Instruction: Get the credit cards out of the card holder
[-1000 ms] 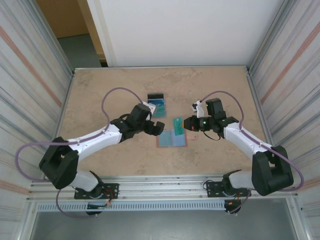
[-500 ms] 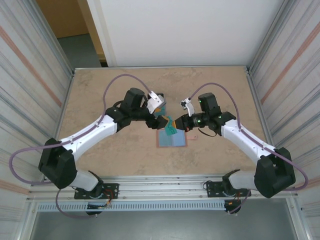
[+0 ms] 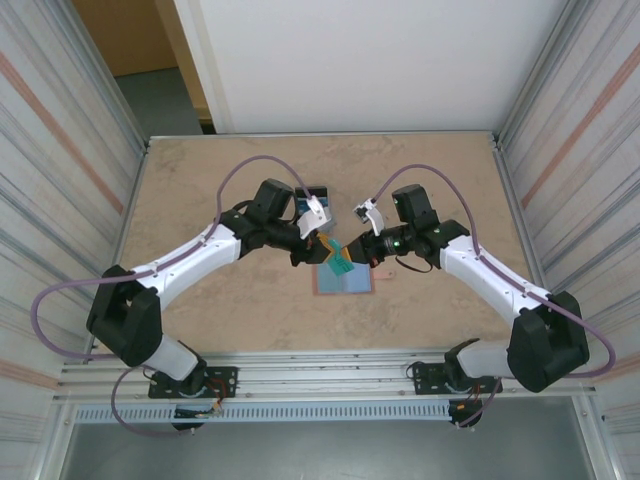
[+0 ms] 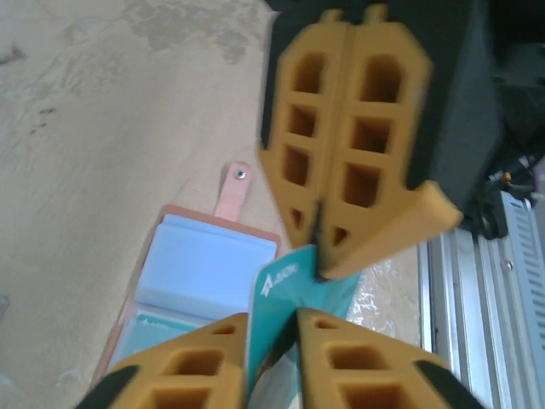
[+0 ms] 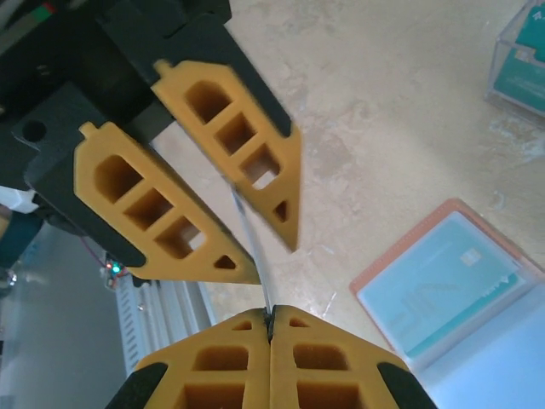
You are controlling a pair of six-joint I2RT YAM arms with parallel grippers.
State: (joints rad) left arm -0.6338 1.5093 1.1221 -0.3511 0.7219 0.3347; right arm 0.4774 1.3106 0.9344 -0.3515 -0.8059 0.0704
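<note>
Just above the card holder (image 3: 345, 284), the left gripper (image 3: 322, 252) was closing and the right gripper (image 3: 352, 250) was clamped on one teal card (image 4: 285, 285), its white logo too blurred to read; the right wrist view showed it edge-on, with a pocketed card (image 5: 434, 298) inside the card holder

Left hand (image 4: 272, 334) — right hand (image 4: 321, 256); only the right clamped

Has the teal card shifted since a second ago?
Yes. The teal card moved left, from the right half of the card holder's far edge to its middle.
</note>
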